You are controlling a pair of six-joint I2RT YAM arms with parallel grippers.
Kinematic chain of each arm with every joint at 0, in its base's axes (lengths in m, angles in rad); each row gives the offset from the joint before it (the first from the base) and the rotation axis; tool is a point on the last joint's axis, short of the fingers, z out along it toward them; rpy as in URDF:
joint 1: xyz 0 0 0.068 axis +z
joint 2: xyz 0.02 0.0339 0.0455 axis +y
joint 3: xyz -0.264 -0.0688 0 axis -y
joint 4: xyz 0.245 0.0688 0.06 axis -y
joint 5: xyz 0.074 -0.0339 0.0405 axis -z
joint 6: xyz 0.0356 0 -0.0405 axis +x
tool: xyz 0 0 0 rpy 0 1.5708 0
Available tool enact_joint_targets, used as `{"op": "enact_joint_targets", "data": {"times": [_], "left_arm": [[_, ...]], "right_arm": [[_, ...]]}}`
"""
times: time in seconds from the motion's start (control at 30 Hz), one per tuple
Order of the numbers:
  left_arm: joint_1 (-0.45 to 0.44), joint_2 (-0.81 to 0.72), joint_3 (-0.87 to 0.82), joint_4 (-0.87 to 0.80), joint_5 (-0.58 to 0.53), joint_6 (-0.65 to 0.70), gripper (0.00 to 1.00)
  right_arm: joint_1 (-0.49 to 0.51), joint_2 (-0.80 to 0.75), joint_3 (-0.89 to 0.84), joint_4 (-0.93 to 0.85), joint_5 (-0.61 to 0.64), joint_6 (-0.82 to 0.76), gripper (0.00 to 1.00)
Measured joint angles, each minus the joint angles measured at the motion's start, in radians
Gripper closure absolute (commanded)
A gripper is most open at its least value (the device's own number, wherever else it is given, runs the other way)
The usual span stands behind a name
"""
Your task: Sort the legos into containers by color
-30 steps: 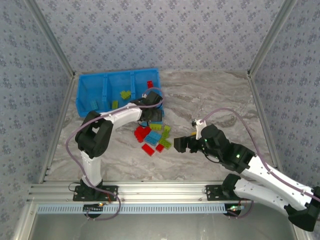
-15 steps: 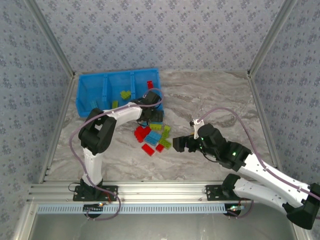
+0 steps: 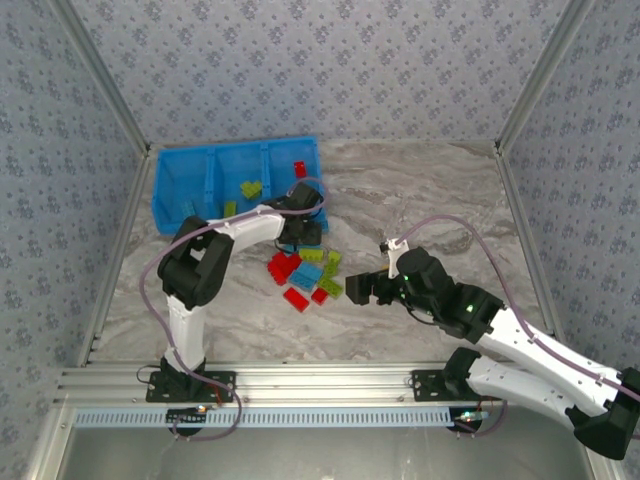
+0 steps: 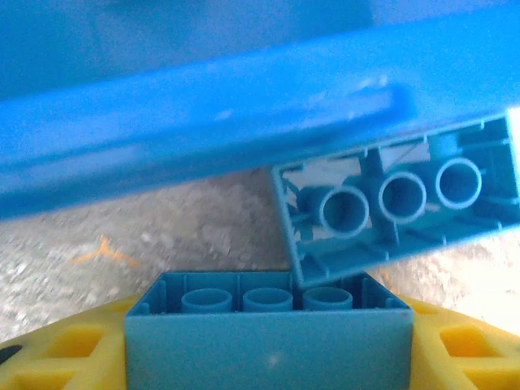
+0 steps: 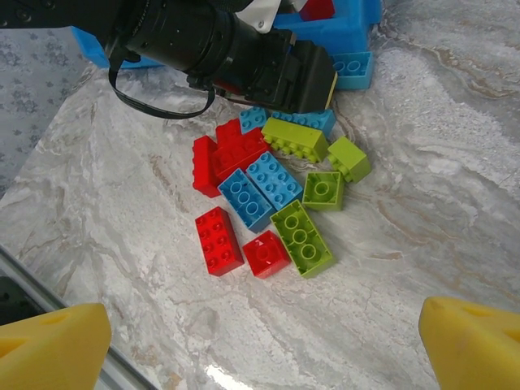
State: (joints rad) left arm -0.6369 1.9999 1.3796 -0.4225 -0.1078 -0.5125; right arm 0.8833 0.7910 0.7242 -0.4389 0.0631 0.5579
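**Pincer on the left arm [image 3: 305, 232] grips a light blue brick [image 4: 268, 337] at the blue tray [image 3: 235, 148]**

Left pincer sits low at the near right corner of the tray, its yellow fingers [image 4: 57, 361] closed on the light blue brick. From the left wrist, a second light blue brick [image 4: 398, 203] lies tilted just beyond the held one. Its hollow underside shows and its upper edge is against the tray's outer wall.

The loose legos [image 5: 268, 195] lie bunched on the marble desk [image 3: 430, 190], between the two pincers. Red bricks [image 5: 231, 150] sit at the pile's far left, two light blue bricks [image 5: 260, 188] lie side by side in the middle, and four lime bricks [image 5: 302, 237] are spread along the right side. A red six-stud brick [image 5: 218, 240] and a small red brick [image 5: 266, 253] lie at the pile's near edge.

The right pincer [image 3: 360, 290] hovers just right of the pile. Its fingers [image 5: 53, 341] are spread wide, with nothing between them.

In the tray, lime bricks [image 3: 252, 188] lie in the middle compartment, and one red brick [image 3: 299, 168] lies in the right one.
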Motion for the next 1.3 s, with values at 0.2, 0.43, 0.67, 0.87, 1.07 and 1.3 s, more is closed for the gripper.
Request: {"op": "enact_joint_targets", "data": {"times": [0.2, 0.43, 0.67, 0.87, 1.07, 1.3], "left_arm": [[-0.021, -0.255, -0.122, -0.039, -0.022, 0.007, 0.48], [0.074, -0.53, -0.135, -0.055, -0.147, 0.049, 0.48], [0.508, -0.399, -0.032, -0.065, -0.241, 0.079, 0.53], [0.594, -0.148, 0.132, -0.093, -0.251, 0.076, 0.45], [0.626, -0.07, 0.217, -0.154, -0.225, 0.051, 0.27], [0.618, -0.21, 0.138, -0.182, -0.145, 0.025, 0.16]], "right_arm": [[0.0, 0.002, 0.0, 0.001, -0.006, 0.0, 0.0], [0.0, 0.015, 0.0, 0.002, -0.007, 0.0, 0.0], [0.0, 0.015, 0.0, 0.002, -0.007, 0.005, 0.0], [0.0, 0.008, 0.0, -0.004, -0.007, 0.017, 0.0], [0.0, -0.015, 0.0, -0.017, -0.002, 0.034, 0.0], [-0.002, 0.031, 0.0, 0.007, 0.001, 0.037, 0.0]]}}
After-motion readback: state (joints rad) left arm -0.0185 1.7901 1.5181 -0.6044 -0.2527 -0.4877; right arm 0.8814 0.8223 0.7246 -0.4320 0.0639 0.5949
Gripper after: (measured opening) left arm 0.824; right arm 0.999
